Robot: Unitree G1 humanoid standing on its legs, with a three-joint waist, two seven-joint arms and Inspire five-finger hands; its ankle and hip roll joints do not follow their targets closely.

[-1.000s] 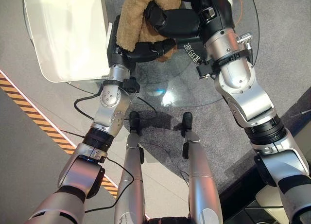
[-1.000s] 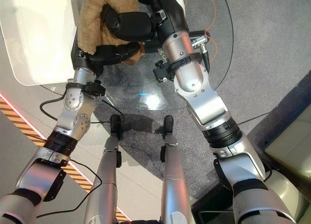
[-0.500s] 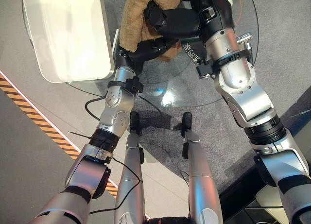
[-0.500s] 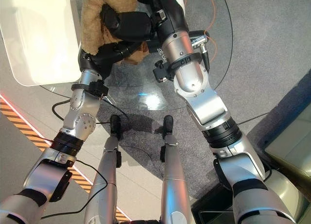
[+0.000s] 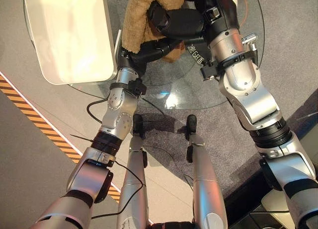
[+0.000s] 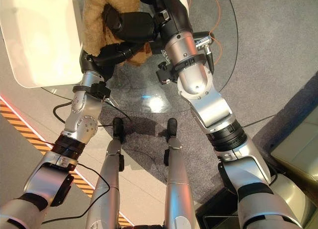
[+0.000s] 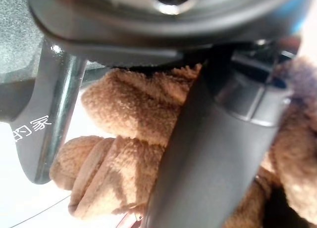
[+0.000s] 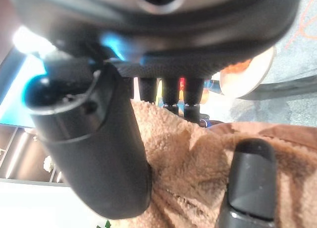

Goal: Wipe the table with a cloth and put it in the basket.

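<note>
- Your right hand [image 5: 181,21] is over the far part of the round glass table [image 5: 233,85], fingers curled round the tan fleecy cloth [image 5: 136,18] and gripping it (the right wrist view shows thumb and fingers wrapped into the pile).
- Your left hand [image 5: 149,49] is just below the right one, touching the same cloth from underneath; its thumb lies across the fleece in the left wrist view, but it does not pinch the cloth yet.
- The cloth is bunched between both hands, above the glass, beside the white tray-like surface [image 5: 67,33] on the robot's left.
</note>
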